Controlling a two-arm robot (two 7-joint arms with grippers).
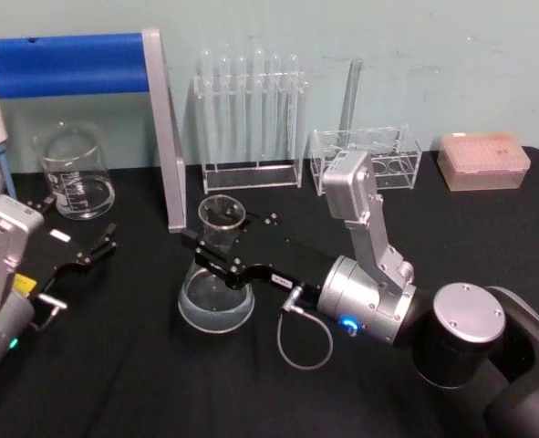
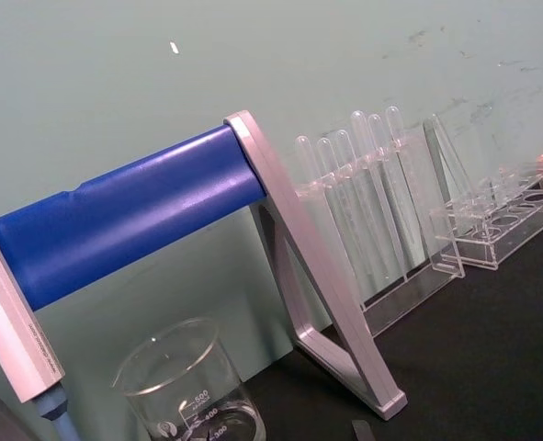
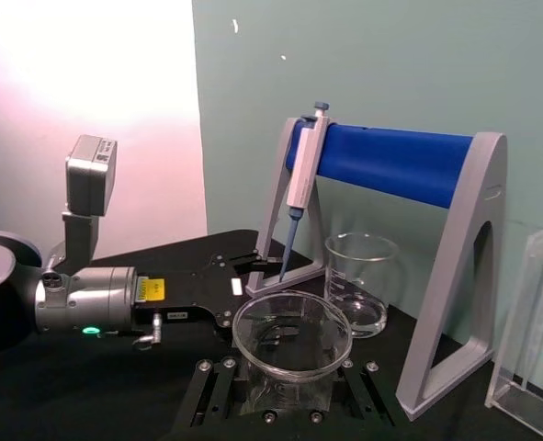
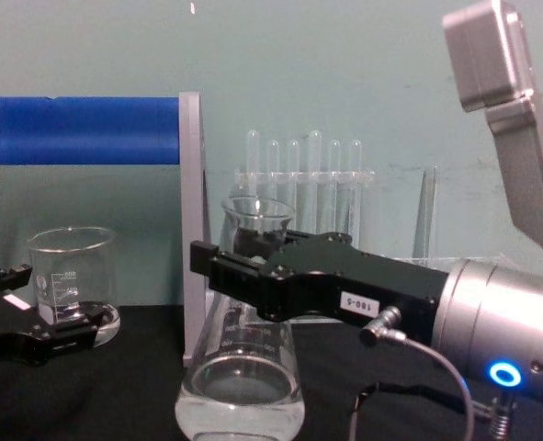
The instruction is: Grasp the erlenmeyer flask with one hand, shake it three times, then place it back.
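At counter (image 1: 114,365) centre, right hand (image 1: 223,240) surrounds neck of upright flask (image 1: 216,306); clamped on it. Left hand (image 1: 76,226) spread, parked farther off.

Right arm reaches forward and left to mid-scene, wrist level, right gripper (image 1: 216,234) low. Left arm parked near left; left gripper (image 1: 76,226) low, fingers spread wide.

Black right gripper (image 4: 230,262) bore a small white numbered label (image 4: 356,302); its silver cylindrical wrist (image 4: 501,317) had a glowing blue ring (image 4: 505,374) and thin grey cable (image 4: 436,366). Black left gripper (image 1: 73,228) carried a yellow sticker (image 1: 21,285).
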